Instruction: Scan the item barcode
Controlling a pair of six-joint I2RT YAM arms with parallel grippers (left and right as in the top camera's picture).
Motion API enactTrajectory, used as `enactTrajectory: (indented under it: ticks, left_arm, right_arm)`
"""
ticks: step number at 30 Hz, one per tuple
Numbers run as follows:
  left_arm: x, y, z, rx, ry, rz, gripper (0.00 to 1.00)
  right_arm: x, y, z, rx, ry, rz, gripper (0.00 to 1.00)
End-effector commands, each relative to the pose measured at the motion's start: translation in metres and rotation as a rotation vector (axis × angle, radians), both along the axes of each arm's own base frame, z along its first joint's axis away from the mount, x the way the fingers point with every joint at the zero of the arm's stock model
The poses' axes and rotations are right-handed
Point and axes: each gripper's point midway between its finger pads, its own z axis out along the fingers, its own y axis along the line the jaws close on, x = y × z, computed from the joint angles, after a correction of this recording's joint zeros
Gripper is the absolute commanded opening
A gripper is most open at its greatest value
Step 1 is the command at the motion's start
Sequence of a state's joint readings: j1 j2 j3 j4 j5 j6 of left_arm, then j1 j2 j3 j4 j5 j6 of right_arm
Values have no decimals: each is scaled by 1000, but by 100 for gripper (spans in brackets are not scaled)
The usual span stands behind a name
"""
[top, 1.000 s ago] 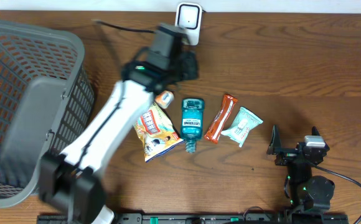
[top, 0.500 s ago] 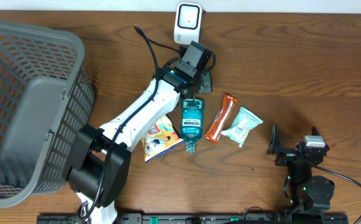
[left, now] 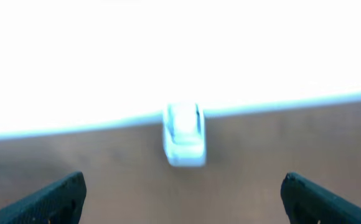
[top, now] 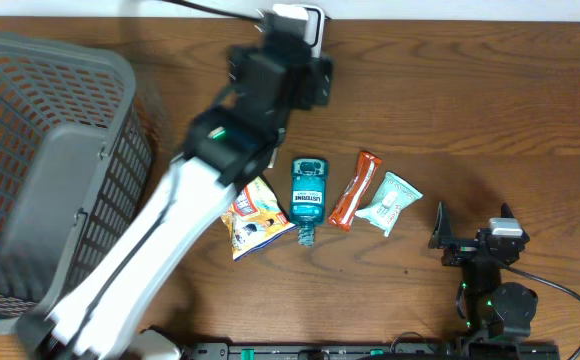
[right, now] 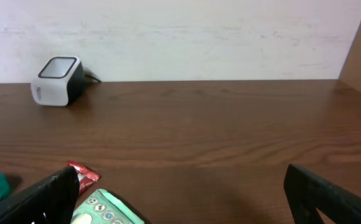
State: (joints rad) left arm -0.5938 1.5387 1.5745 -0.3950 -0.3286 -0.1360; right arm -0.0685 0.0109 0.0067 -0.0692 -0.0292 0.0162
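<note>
Since the left hand [left: 182, 190], facing the scanner [left: 183, 134] at twelve o'clock, and the right hand [right: 183, 196] both stand released and empty, scanning appears outstanding.

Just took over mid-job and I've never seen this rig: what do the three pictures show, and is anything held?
Two robot arms, left and right, work at a wooden table. The wide picture looks down from above; the other two come from a camera on each wrist, so the dark prongs at their lower corners are that arm's own tool. The left tool is open and empty, facing the white barcode scanner. The right tool, parked near the front edge, is open and empty. On the table: a grey basket, a snack bag, a mouthwash bottle, an orange bar and a green packet.
</note>
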Motion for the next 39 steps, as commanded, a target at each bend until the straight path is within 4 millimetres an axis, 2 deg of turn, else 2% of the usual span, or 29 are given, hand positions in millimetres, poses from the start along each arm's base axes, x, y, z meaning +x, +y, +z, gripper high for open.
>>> enactTrajectory:
  ticks: [1,4,10,14,22,29,33,38,39]
  left_arm:
    - [-32,59,100,181,-266,112,99]
    - [-57,85,134,221,-344,155,99]
    - [-95,111,162,194,-404,171,98]
    - [-119,128,172,160,-447,182,98]
    - [-154,148,179,106,-515,175,98]
    - [-178,189,178,79,-586,284,98]
    - [-192,199,173,80,-614,263,98]
    - [-222,216,168,-16,-671,275,98]
    - [-239,217,170,-72,-709,256,98]
  right_arm:
    - [0,1,-1,13,0,3,99]
    - [0,1,-1,13,0,2,99]
    - [0,1,-1,13,0,2,99]
    - [0,1,-1,13,0,2,99]
    - [0,1,-1,13,0,2,99]
    - [0,1,-1,13,0,2,99]
    - [0,1,-1,13,0,2,99]
    - [0,1,-1,13,0,2,99]
    - [0,1,-1,13,0,2,99]
